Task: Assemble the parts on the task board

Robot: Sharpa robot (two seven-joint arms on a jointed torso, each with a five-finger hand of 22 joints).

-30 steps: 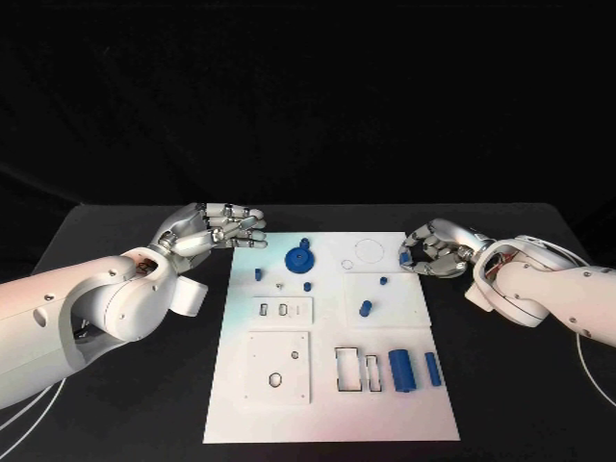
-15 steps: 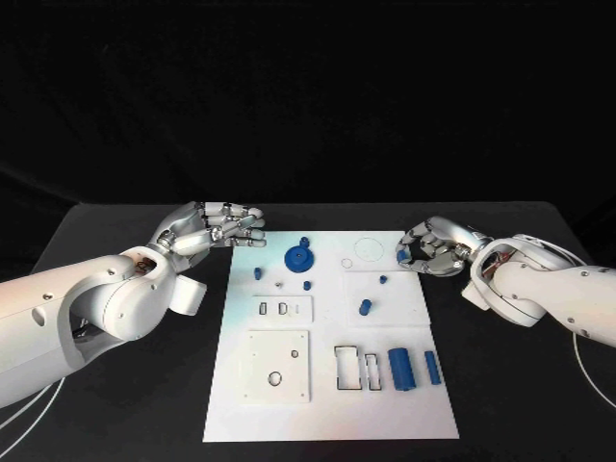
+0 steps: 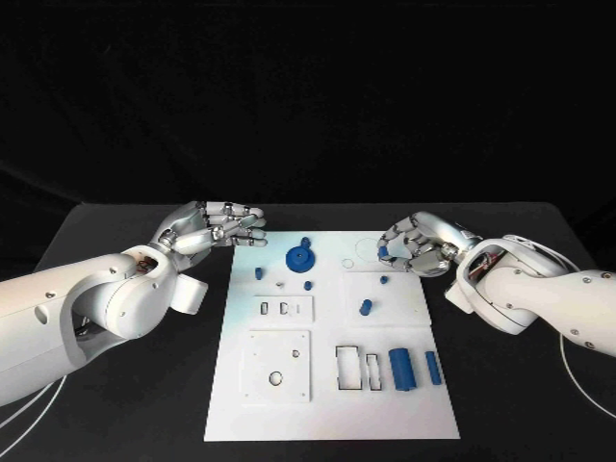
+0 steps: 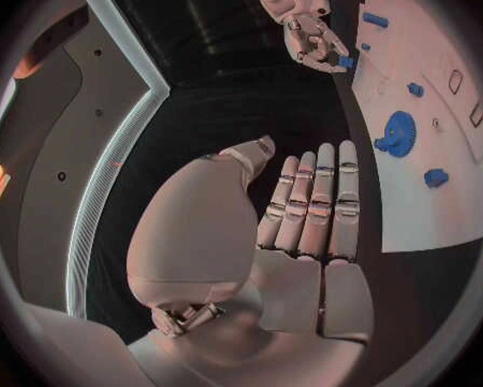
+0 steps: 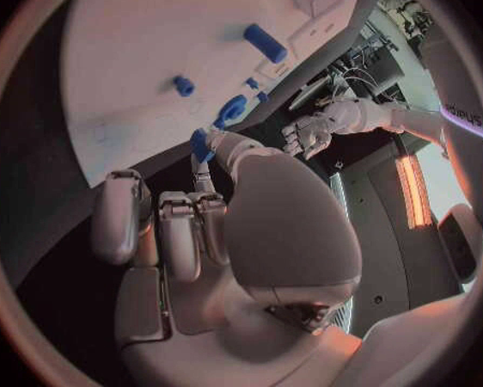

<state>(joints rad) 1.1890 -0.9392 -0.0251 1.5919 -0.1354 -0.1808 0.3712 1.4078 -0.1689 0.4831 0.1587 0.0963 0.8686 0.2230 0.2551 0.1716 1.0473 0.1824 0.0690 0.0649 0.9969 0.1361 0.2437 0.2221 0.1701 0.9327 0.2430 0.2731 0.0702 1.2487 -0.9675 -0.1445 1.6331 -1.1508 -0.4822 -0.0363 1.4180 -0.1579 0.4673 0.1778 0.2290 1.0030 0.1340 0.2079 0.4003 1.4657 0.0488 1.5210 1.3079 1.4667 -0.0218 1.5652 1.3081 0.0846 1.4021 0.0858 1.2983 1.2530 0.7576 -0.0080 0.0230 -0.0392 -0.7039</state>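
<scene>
The white task board (image 3: 336,404) lies in the middle of the black table. On its upper part sit a blue gear (image 3: 298,256) (image 4: 397,133) and several small blue pegs, one of them (image 3: 365,308) near the middle. Two blue cylinders (image 3: 402,370) lie low on the right. My right hand (image 3: 420,246) (image 5: 198,224) hovers over the board's upper right corner and pinches a small blue part (image 5: 202,143) (image 4: 345,61) between thumb and finger. My left hand (image 3: 219,227) (image 4: 301,224) holds nothing, its fingers straight, just off the board's upper left corner.
Rectangular recesses (image 3: 279,367) and slots (image 3: 349,369) mark the board's lower half, and a round outline (image 3: 368,250) lies under the right hand. Black table surface (image 3: 128,404) extends on both sides of the board.
My right hand has moved left, from beside the board's right edge to over its upper right corner, carrying the small blue part. The left hand has stayed in place.
</scene>
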